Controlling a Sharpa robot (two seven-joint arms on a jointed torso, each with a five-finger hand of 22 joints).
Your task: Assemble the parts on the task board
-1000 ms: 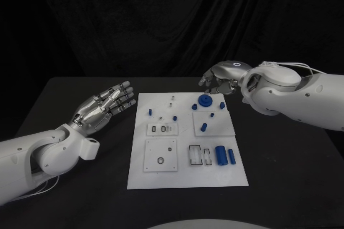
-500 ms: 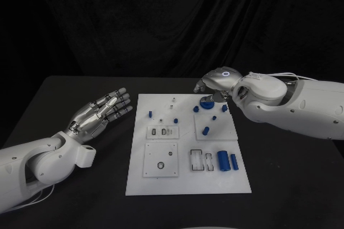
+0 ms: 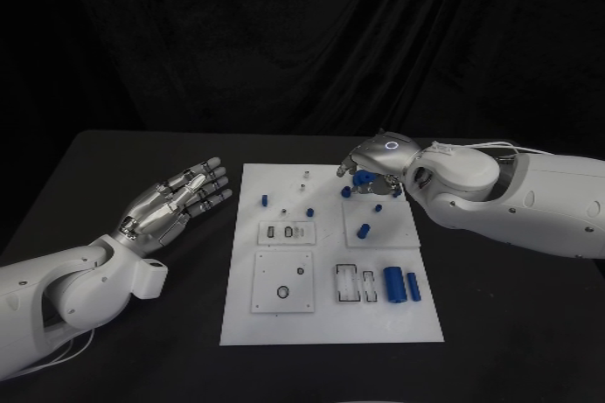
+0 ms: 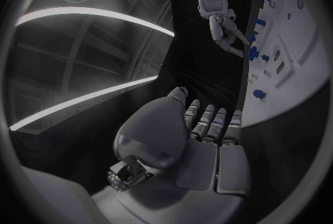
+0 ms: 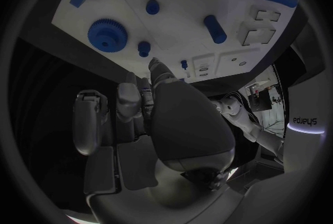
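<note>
The white task board (image 3: 328, 316) lies mid-table with several blue parts on it. A blue gear (image 3: 365, 180) sits near its far right corner, with small pegs (image 3: 347, 191) beside it. My right hand (image 3: 374, 161) hovers just above the gear, fingers bent down and apart, holding nothing. In the right wrist view the gear (image 5: 106, 34) lies a short way beyond the fingertips (image 5: 154, 64). My left hand (image 3: 177, 200) is held flat and open above the table, left of the board. The left wrist view shows the left hand (image 4: 205, 140) and the board (image 4: 294, 40).
Two blue cylinders (image 3: 392, 282) lie at the board's near right beside rectangular slots (image 3: 344, 282). A short blue cylinder (image 3: 362, 231) and a small blue block (image 3: 265, 198) stand mid-board. Black table surrounds the board, with a dark curtain behind.
My right hand has come forward from behind the board's far edge and lowered over the blue gear. The left hand stays open in place.
</note>
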